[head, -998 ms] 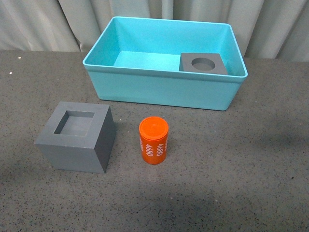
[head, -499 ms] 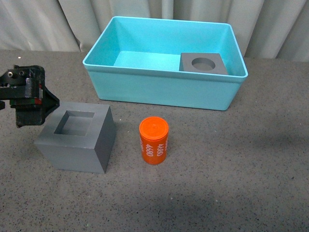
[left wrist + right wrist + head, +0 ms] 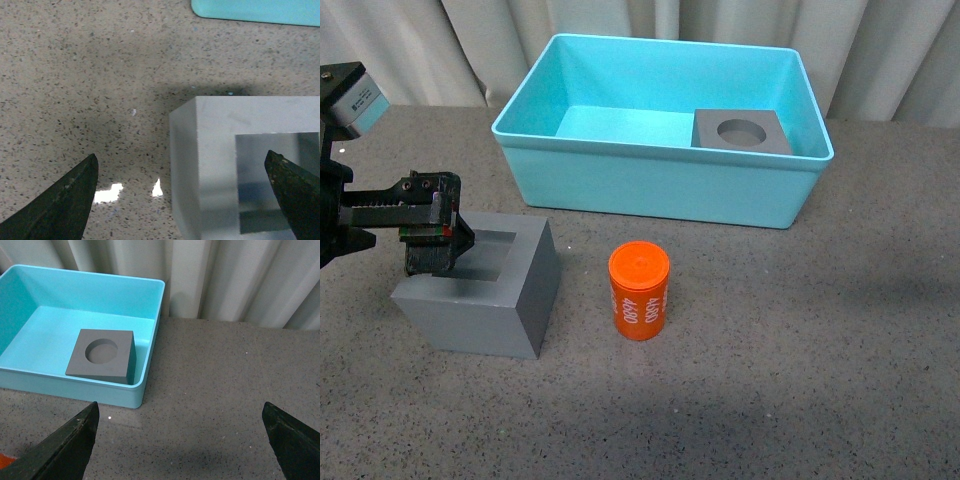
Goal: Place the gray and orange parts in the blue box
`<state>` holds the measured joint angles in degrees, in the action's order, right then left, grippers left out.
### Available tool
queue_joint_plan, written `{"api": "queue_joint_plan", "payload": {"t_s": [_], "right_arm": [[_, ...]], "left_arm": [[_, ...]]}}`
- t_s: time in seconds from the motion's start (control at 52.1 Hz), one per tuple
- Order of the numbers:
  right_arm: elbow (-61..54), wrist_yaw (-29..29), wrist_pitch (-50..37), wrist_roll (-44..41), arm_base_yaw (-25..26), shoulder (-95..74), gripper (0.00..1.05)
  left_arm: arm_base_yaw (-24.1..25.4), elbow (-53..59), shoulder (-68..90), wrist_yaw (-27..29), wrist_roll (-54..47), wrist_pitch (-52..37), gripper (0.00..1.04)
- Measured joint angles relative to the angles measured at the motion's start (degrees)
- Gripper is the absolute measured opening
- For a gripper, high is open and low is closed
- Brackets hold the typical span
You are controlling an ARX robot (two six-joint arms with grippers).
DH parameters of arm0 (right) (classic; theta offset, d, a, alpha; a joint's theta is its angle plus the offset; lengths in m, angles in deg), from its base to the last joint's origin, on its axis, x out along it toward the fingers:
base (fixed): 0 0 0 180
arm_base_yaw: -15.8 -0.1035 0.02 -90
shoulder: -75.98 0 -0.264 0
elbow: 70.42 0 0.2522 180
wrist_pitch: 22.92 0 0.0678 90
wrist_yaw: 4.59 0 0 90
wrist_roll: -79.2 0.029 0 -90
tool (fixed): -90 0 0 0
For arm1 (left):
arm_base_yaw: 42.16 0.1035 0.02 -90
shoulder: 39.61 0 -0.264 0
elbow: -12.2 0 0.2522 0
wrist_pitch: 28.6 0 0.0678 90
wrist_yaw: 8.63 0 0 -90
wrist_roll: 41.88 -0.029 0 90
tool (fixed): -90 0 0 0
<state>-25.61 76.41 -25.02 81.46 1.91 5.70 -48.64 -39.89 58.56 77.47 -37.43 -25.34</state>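
Note:
A gray cube with a square recess (image 3: 535, 290) stands on the table at the front left. My left gripper (image 3: 432, 243) hangs open over the cube's left side. In the left wrist view the gripper (image 3: 180, 156) straddles one wall of the cube (image 3: 215, 145), one finger over the recess and the other over the table. The orange cylinder (image 3: 639, 292) with white digits stands upright to the cube's right. A gray cube with a round recess (image 3: 708, 137) lies in the blue box (image 3: 650, 185), at its right end. My right gripper (image 3: 180, 410) is open above bare table, near the box (image 3: 156, 325) and that cube (image 3: 79, 366).
Pale curtains (image 3: 420, 50) hang behind the table's far edge. The table is dark and speckled. A sliver of orange (image 3: 3, 461) shows at the right wrist view's edge. The right arm is out of the front view.
My left arm came into the front view from the left and moved right, over the left side of the square-recess cube. The cubes and the cylinder have not moved.

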Motion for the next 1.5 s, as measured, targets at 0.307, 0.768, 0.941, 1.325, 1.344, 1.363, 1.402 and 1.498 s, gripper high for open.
{"api": "queue_joint_plan", "payload": {"t_s": [0.307,0.768,0.941,1.325,1.344,1.363,1.402,1.498], "right_arm": [[0.0,0.0,0.0,0.0,0.0,0.0,0.95],[0.0,0.0,0.0,-0.1,0.0,0.0,0.95],[0.0,0.0,0.0,-0.1,0.0,0.0,0.95],[0.0,0.0,0.0,-0.1,0.0,0.0,0.95],[0.0,0.0,0.0,-0.1,0.0,0.0,0.95],[0.0,0.0,0.0,-0.1,0.0,0.0,0.95],[0.0,0.0,0.0,-0.1,0.0,0.0,0.95],[0.0,0.0,0.0,-0.1,0.0,0.0,0.95]], "left_arm": [[-0.3,-1.9,2.1,-0.5,-0.8,1.2,0.44],[-1.5,-3.8,-3.6,0.6,1.1,3.5,0.17],[-3.9,-8.1,-8.7,1.5,2.6,3.2,0.17],[-8.0,-27.5,2.0,4.4,5.6,1.2,0.17],[-8.1,-28.9,3.7,4.5,5.6,1.5,0.17],[-8.1,-29.7,4.9,4.7,5.6,1.5,0.17],[-8.1,-31.3,7.1,5.3,5.7,1.7,0.17],[-8.1,-34.4,12.0,5.7,5.8,2.3,0.17]]}}
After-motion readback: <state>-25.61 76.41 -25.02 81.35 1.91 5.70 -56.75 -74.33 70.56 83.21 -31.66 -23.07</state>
